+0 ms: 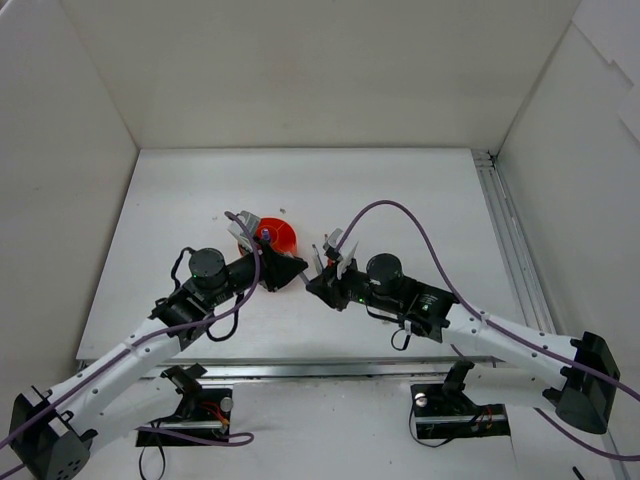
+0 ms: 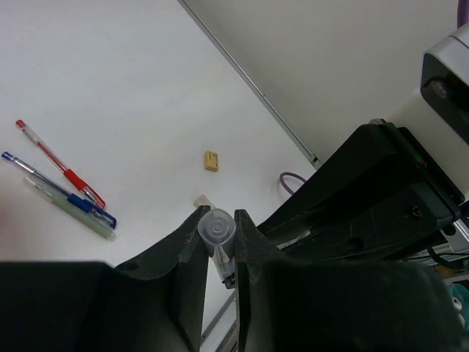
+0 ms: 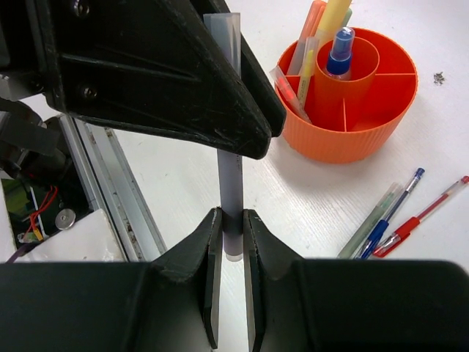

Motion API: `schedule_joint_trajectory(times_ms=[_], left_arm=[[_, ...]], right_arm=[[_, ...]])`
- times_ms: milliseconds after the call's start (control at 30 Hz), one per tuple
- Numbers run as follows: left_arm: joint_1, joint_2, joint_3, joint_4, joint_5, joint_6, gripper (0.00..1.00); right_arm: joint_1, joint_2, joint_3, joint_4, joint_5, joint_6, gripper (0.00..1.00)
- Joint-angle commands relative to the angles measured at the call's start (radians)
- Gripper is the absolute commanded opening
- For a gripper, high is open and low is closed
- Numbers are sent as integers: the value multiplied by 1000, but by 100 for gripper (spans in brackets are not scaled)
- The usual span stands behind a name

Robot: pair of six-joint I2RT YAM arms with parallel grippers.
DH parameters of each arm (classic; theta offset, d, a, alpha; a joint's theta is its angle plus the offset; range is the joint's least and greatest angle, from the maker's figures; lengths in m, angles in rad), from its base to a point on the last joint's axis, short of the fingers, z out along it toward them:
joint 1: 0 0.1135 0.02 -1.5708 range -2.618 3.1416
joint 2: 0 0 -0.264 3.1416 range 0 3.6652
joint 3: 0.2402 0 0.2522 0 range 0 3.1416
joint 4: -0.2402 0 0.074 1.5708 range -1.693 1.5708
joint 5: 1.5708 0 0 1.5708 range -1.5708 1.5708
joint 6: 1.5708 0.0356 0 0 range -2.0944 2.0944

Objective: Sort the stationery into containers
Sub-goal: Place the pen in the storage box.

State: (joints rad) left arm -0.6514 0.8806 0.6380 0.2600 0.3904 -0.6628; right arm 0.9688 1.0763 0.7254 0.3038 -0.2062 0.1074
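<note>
The right hand (image 3: 233, 220) was clenched on the lower part of a grey pen (image 3: 232, 183) that stood upright off the tabletop (image 3: 293, 213). The pen's upper length ran behind the black bulk of the other arm, so only its top edge showed again above. The left hand (image 2: 218, 220) was clenched on the same pen. From its own wrist view only the pen's round end showed between the fingers, with the rest hidden below. From above, the two hands met just beside the orange bowl (image 3: 344, 139), and the pen itself showed as a thin grey stick between them. The bowl's centre cup held a blue-white marker (image 3: 340, 51). An orange marker (image 3: 311, 26) and a yellow marker (image 3: 333, 15) leaned in an outer compartment, their tops cut off by the frame. On the tabletop near the bowl lay a red pen (image 2: 58, 165), a blue pen (image 2: 55, 187) and a pale pen (image 2: 73, 213), close together, with a small beige eraser (image 2: 212, 160) apart from them. A second pale scrap beside the left fingertips was half hidden and could not be identified.
</note>
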Motion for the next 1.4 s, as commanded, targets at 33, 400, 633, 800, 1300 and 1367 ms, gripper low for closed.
schedule_joint_trajectory(times_ms=[33,400,633,800,1300,1367], left_arm=[[6,-26,42,71,-30,32,0],[6,-60,38,61,-189,167,0],[6,37,129,-38,-309,390,0],[6,93,109,11,-337,509,0],[6,268,-6,306,-492,747,0],[6,284,-15,355,-502,756,0]], right_arm=[[1,-3,45,43,79,11,2],[4,21,143,-135,353,115,98],[4,-90,95,-235,574,143,98],[4,-153,72,-287,631,135,98],[-2,-127,75,-298,662,97,98],[-4,-122,77,-298,662,94,98]])
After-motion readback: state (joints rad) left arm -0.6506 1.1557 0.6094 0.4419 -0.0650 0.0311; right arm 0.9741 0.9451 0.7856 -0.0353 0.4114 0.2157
